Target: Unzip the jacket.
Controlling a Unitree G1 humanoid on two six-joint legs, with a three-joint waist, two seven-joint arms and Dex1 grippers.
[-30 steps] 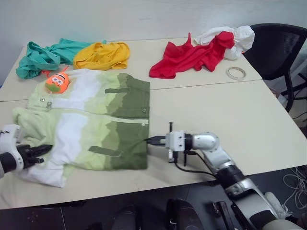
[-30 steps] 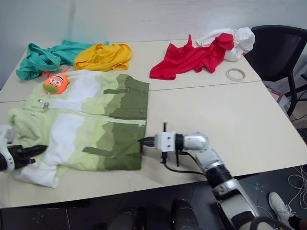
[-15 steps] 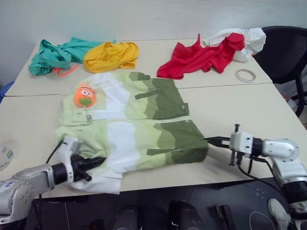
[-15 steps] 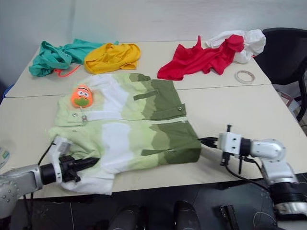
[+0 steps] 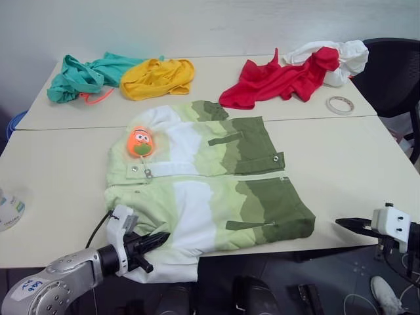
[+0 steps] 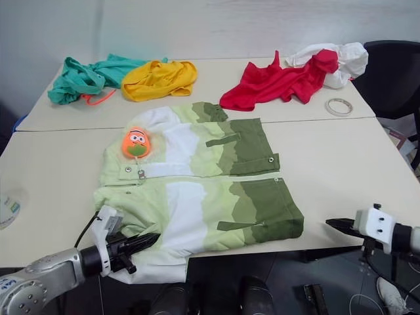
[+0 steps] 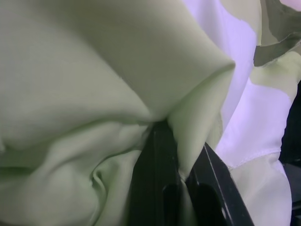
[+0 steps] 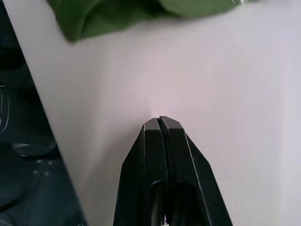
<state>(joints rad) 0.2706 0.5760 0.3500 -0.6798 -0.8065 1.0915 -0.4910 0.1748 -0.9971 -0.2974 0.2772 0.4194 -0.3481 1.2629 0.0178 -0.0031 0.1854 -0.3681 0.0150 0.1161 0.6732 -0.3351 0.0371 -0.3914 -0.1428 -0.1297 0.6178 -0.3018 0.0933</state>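
While the left hand [image 5: 156, 241] pinches the jacket [image 5: 216, 190], the closed right hand [image 5: 346, 224] has withdrawn.

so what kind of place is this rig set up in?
Most likely an office or lab room used for data collection. Two pale tables are pushed together against a plain wall, a black mesh office chair stands at the far right corner, and garments such as the jacket are laid out like props.

Head stereo pair high over table [image 5: 341, 164]; wrist cameras close, left on jacket [image 5: 216, 190], right mostly on bare table.
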